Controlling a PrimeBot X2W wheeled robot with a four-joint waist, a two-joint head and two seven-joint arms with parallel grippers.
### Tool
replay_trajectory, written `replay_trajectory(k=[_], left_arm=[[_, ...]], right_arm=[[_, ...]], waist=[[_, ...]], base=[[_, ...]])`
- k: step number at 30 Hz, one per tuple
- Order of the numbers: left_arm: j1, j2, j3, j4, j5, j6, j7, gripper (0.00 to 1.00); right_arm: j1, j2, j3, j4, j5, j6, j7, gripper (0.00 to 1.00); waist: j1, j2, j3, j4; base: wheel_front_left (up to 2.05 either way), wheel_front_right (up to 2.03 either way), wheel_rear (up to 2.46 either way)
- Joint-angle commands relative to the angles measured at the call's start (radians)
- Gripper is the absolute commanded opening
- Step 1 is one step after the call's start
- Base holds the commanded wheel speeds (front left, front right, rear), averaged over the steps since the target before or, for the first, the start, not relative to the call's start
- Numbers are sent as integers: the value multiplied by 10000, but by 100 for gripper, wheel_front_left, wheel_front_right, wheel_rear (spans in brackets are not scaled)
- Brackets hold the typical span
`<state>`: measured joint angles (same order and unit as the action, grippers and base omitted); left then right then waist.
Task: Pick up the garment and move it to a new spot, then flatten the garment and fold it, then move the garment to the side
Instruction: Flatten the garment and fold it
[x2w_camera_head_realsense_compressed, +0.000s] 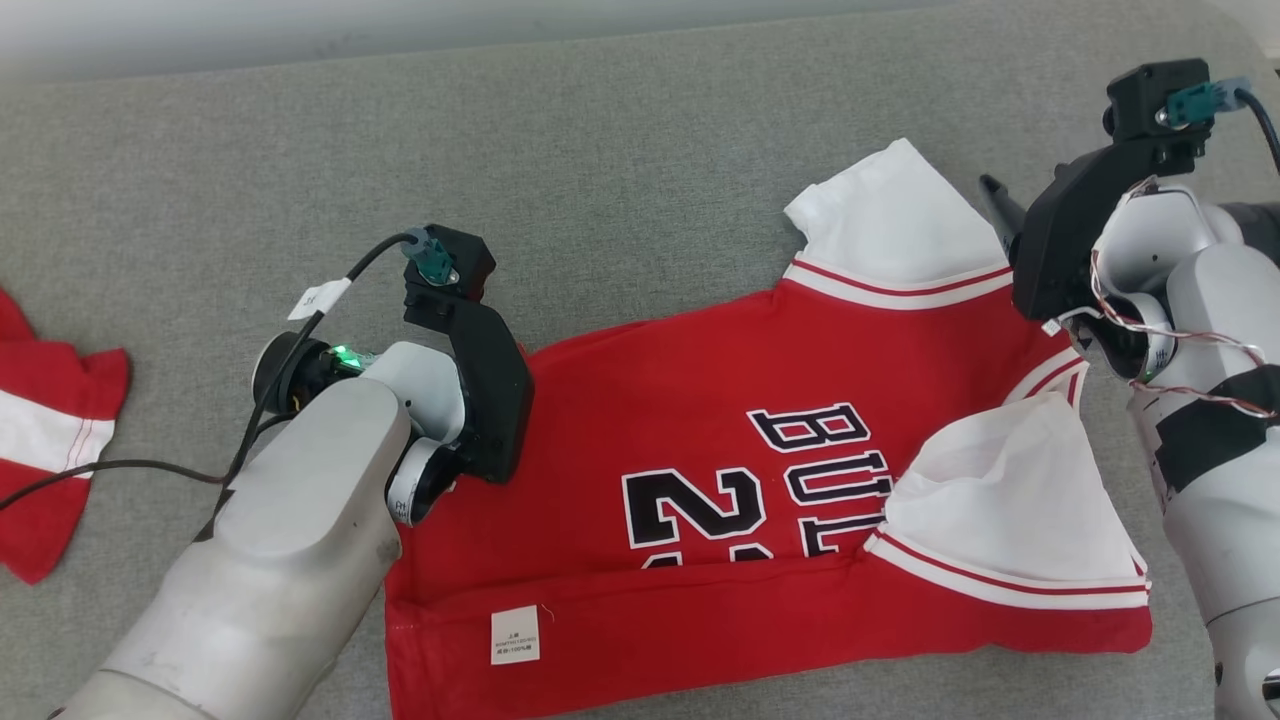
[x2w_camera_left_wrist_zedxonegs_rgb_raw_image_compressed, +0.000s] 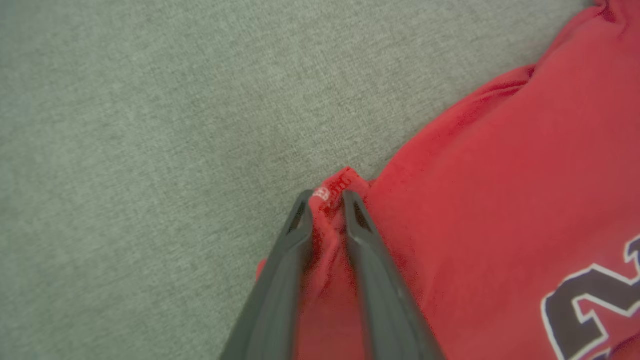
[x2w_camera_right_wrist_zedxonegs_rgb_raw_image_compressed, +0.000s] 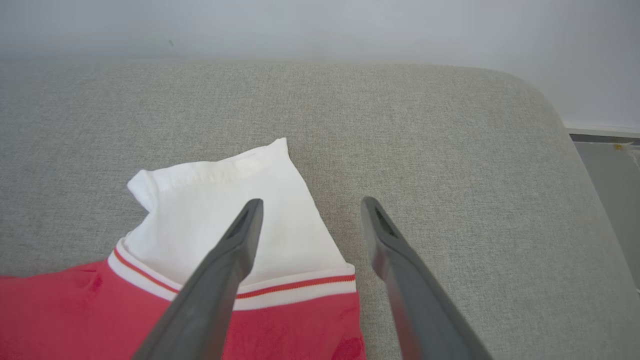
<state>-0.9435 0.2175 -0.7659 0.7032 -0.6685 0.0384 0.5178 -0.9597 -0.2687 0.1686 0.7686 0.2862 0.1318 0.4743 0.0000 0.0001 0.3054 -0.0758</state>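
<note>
Head view: the jersey (x2w_camera_head_realsense_compressed: 700, 470) lies mid-cushion (x2w_camera_head_realsense_compressed: 600, 150) with its near side folded over. Its near-left corner is cut off by the frame. Bare grey room lies far and left, up to a second cloth (x2w_camera_head_realsense_compressed: 50, 440) (red and white, cut by the left edge). The left arm (x2w_camera_head_realsense_compressed: 300, 520) hides the jersey's left edge.

Left wrist view: the left gripper (x2w_camera_left_wrist_zedxonegs_rgb_raw_image_compressed: 327, 197) pinches a bunched red corner, slightly blurred.

Right wrist view: the right gripper (x2w_camera_right_wrist_zedxonegs_rgb_raw_image_compressed: 312, 202) stands spread over the far white sleeve (x2w_camera_right_wrist_zedxonegs_rgb_raw_image_compressed: 200, 200), with the cushion's rounded right edge close by.
</note>
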Motion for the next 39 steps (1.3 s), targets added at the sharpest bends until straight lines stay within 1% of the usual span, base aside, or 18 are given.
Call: replay_trajectory(k=[1,5,11,16,22,24,27,30,32,33,34,35,39], left_arm=[[-37,45,27,76,54,105,-136,0],[7,-65,101,47,89,310,-554,0],[133,-394,47,-156,-9,264,-927,0],[-92,-712,-68,-360,69,232,-1175,0],[-386,-1052,-140,-679,146,402,-1395,0],[-442,-1121,-170,-773,164,451,-1416,0],[-505,-1169,-189,-865,168,481,-1454,0],[-563,-1245,-214,-968,154,467,-1543,0],[-542,-1258,-245,-978,118,439,-1567,0],[-548,-1260,-258,-972,111,434,-1576,0],[-543,-1258,-260,-960,103,441,-1586,0],[-542,-1245,-262,-944,98,449,-1610,0],[-561,-1161,-140,-888,108,567,-1853,0]], right_arm=[[-150,-39,11,44,22,-24,-77,100],[-354,-159,-180,290,-35,-24,-171,100],[-713,-223,-690,917,-202,-24,-163,100],[-1088,-525,-857,1417,-712,-24,-197,100],[-1484,-766,-1174,1883,-1033,-24,-259,100],[-1555,-672,-1078,1988,-963,-24,-172,100],[-1673,-721,-1027,2085,-932,-24,-60,100],[-1771,-788,-925,2218,-889,-24,-1,100],[-1769,-705,-853,2312,-798,-24,59,100],[-1776,-702,-841,2367,-762,-24,73,80],[-1764,-703,-886,2467,-713,-24,105,38],[-1709,-655,-855,2551,-705,-24,176,0],[-1714,-775,-981,2471,-830,-24,-502,0]], waist=[[0,-1,39,45],[0,-1,104,236],[0,-1,348,713],[0,-1,682,1161],[0,-1,1087,1674],[0,-1,1245,1771],[0,-1,1416,1820],[0,-1,1616,1865],[0,-1,1663,1880],[0,-1,1681,1882],[0,-1,1692,1878],[0,-1,1695,1873],[0,-1,1646,1830]], base=[[0,0,0],[0,0,0],[0,0,0],[0,0,0],[0,0,0],[0,0,0],[0,0,0],[0,0,0],[0,0,0],[0,0,0],[0,0,0],[0,0,0],[0,0,0]])
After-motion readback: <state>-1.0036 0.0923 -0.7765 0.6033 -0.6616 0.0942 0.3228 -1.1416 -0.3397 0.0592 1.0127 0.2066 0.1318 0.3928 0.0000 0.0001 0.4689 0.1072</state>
